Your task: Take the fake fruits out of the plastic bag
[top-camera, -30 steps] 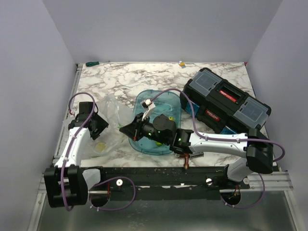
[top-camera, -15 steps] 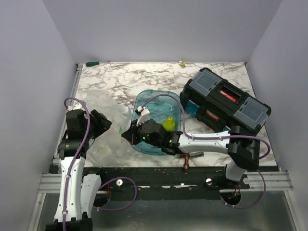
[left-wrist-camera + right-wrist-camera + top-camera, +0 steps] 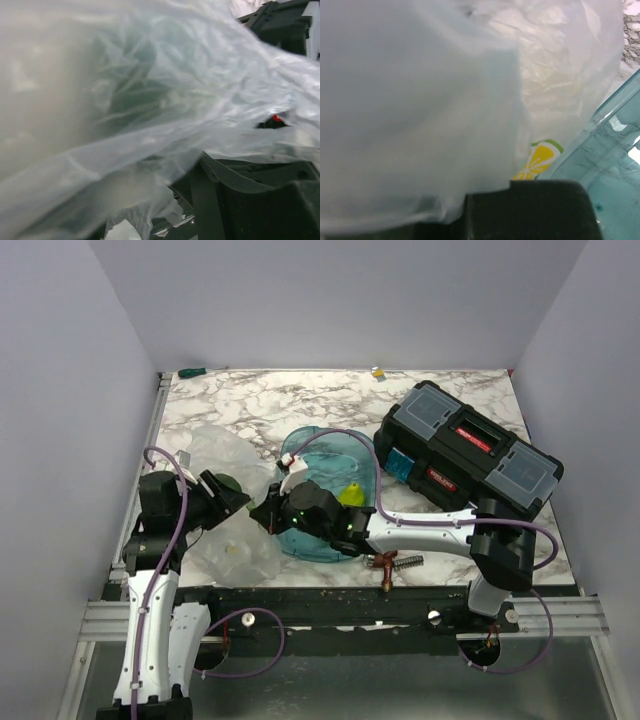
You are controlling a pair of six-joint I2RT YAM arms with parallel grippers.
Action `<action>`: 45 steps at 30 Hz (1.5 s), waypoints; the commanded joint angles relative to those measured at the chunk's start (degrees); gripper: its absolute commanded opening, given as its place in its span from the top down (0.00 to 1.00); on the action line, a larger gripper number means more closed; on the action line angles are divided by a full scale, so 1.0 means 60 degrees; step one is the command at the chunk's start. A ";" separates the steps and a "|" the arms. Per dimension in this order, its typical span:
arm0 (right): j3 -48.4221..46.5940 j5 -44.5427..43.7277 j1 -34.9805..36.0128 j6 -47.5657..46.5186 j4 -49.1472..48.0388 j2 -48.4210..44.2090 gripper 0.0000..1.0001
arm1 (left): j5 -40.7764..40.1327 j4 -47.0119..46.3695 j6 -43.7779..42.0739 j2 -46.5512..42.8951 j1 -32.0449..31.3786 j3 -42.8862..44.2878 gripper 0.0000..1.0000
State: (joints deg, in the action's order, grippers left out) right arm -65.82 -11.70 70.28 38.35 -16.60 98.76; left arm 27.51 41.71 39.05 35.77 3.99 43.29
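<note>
Plastic bag [image 3: 150, 100] blurred, smothers both wrist views.

No legible text (toolbox [image 3: 470, 452] label blurred)

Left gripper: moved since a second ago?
Yes. Left gripper has shifted rightward in the top view, now closer to the teal tray.

This is looking like a robotics lab test cell: plain pale walls [image 3: 330, 300] are closing in beyond and on both sides of the right pincer [image 3: 270, 512], which is hanging over a marble-patterned table top [image 3: 300, 400]. On the near side of that pincer a bare metal rail frame [image 3: 560, 618] is carrying the two arms [image 3: 430, 530], purple cables [image 3: 346, 433] are looping along them, and to its right a black toolbox [image 3: 470, 455] is sitting.
</note>
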 commanded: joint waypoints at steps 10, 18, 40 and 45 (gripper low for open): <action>0.0130 -0.0430 -0.0024 -0.0173 0.0276 -0.0348 0.99 | -0.1191 -0.2901 0.0558 0.1961 0.0038 -0.2789 0.35; 0.0246 -0.0353 -0.0024 -0.0182 0.0167 -0.0373 0.99 | -0.1353 -0.2793 0.0202 0.2338 0.0024 -0.2616 0.20; 0.0726 -0.0005 -0.0017 -0.0063 -0.0167 -0.0880 0.99 | -0.2396 -0.6092 0.4465 0.2152 -0.0636 -0.3094 0.48; 0.0751 -0.0019 -0.0014 -0.0080 -0.0192 -0.0970 0.99 | -0.4062 -0.7503 0.3643 0.2386 -0.1437 -0.3642 0.44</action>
State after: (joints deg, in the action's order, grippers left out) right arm -62.37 -12.34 70.26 37.93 -16.69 94.48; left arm 12.36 6.70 63.81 50.17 -1.15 23.24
